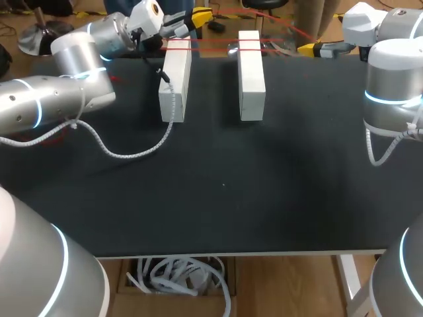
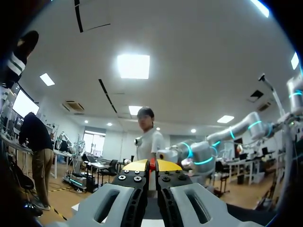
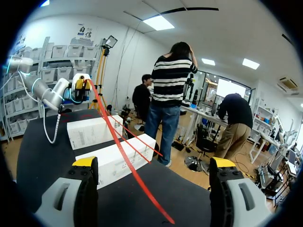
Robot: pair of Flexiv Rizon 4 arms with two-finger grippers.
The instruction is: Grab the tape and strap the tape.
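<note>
Head view is showing two white blocks, the left block (image 1: 176, 79) and the right block (image 1: 251, 72), lying side by side on the black tabletop (image 1: 218, 185). Two red tapes are stretching across their far ends. The left gripper (image 2: 151, 165) is pinching a tape beyond the left block. The right gripper (image 3: 154, 162) is gaping wide, with the tape running between its fingers.

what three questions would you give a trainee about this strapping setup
1. True or false: the left gripper is shut on a red tape.
2. How many white boxes lie on the black table?
3. The right gripper is: A open, with a red tape running between its fingers; B shut on a box; C out of view.

Key: 1 true; 2 two; 3 A.
</note>
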